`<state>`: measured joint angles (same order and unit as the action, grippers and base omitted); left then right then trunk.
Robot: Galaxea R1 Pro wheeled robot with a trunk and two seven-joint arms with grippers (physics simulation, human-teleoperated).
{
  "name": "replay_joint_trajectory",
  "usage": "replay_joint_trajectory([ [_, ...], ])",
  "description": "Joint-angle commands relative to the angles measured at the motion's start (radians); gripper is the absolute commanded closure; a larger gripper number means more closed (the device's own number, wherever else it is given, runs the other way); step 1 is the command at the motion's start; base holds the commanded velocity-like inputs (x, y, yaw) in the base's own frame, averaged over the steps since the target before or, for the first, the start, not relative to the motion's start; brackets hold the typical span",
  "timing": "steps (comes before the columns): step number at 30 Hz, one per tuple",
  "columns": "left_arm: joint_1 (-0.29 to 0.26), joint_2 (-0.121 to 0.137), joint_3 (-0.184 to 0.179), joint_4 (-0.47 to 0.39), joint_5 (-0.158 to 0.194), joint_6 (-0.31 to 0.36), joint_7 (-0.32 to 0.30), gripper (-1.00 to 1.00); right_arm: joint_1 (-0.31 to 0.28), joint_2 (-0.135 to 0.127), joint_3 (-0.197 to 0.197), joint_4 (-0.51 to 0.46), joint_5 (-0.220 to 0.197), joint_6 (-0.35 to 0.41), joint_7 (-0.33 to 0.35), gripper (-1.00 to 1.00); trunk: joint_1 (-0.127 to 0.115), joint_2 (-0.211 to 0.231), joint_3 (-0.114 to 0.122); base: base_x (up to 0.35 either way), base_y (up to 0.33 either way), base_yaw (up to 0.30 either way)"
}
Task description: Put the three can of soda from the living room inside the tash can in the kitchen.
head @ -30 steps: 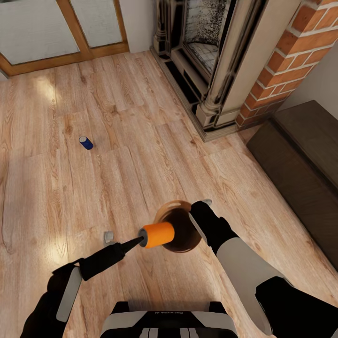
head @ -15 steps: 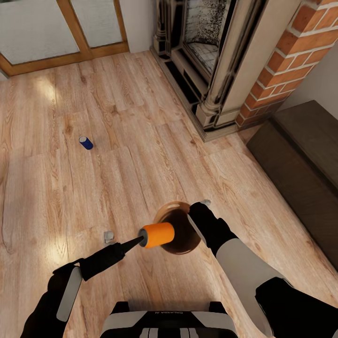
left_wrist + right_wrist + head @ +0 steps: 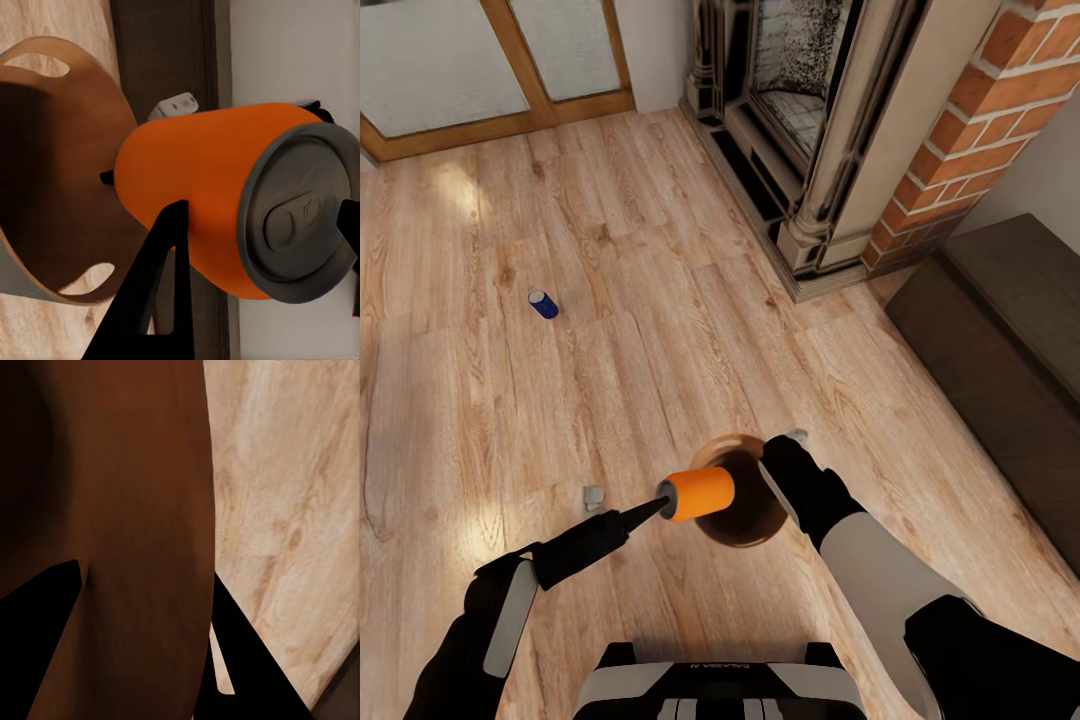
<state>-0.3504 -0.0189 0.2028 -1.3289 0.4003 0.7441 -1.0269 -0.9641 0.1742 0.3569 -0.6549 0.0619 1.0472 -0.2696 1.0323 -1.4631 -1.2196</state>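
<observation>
1. The left claw (image 3: 665, 497) pinches the orange can (image 3: 698, 494) near its silver-topped end, so the can lies on its side and juts out over the mouth of the bin (image 3: 745, 525). If the fingers let go while the can is not centred over the opening, it may strike the near rim and bounce onto the wood floor (image 3: 660, 300).
2. The right claw (image 3: 778, 470) grips the bin's rim, one finger (image 3: 45, 637) inside against the copper-brown wall and the other outside. Held by one edge, the bin could tilt or slip when the can lands.
3. The orange can has a bright, smooth body with no dents, and a grey lid with its tab (image 3: 296, 219) intact. In the left wrist view it sits just in front of the bin's brown interior.
4. A dark blue can (image 3: 543, 303) stands upright on the floor well beyond the left claw, towards the glass doors (image 3: 480, 60). A small pale thing (image 3: 594, 496) lies close beside the left claw; I cannot tell what it is.
</observation>
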Motion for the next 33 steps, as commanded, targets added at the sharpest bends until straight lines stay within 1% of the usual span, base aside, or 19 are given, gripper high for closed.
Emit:
replay_joint_trajectory([
  [1,0.0,-0.001,0.0,0.0,0.0,0.0,0.001,1.0,0.0,0.0,0.001,0.0,-0.014,0.0,0.001,1.0,0.0,0.0,0.0,0.0,0.0,0.0],
  [5,-0.002,-0.003,0.0,0.0,-0.002,-0.001,0.005,1.0,0.003,0.0,0.006,-0.001,-0.014,0.0,0.001,1.0,0.0,0.0,0.0,0.0,0.0,0.0],
  [10,-0.002,-0.007,0.0,0.001,-0.003,-0.004,0.04,1.0,0.004,0.0,0.01,-0.004,-0.014,0.0,0.002,1.0,0.0,0.0,0.0,0.0,0.0,0.0],
  [15,-0.002,-0.01,0.0,0.002,-0.003,-0.007,0.061,1.0,0.004,0.0,0.019,-0.007,-0.014,0.0,0.003,1.0,0.0,0.0,0.0,0.0,0.0,0.0],
  [20,-0.002,-0.031,-0.001,0.005,-0.005,-0.01,0.086,1.0,0.004,0.0,0.033,-0.011,-0.015,0.0,0.003,1.0,0.0,0.0,0.0,0.0,0.0,0.0],
  [25,-0.002,-0.042,-0.009,0.006,-0.006,-0.012,0.11,1.0,0.005,0.0,0.038,-0.012,-0.016,0.0,0.003,1.0,0.0,0.0,0.0,0.0,0.0,0.0],
  [31,-0.002,-0.05,-0.02,0.007,-0.006,-0.013,0.118,1.0,0.005,0.0,0.04,-0.011,-0.016,0.0,0.003,1.0,0.0,0.0,0.0,0.003,0.0,0.0],
  [32,-0.002,-0.05,-0.021,0.007,-0.006,-0.013,0.118,-1.0,0.005,0.0,0.04,-0.011,-0.016,0.0,0.003,1.0,0.0,0.0,0.0,0.037,0.0,0.0],
  [33,-0.002,-0.051,-0.021,0.007,-0.006,-0.016,0.119,-1.0,0.005,0.0,0.04,-0.011,-0.016,0.0,0.003,1.0,0.0,0.0,0.0,0.076,0.0,0.0],
])
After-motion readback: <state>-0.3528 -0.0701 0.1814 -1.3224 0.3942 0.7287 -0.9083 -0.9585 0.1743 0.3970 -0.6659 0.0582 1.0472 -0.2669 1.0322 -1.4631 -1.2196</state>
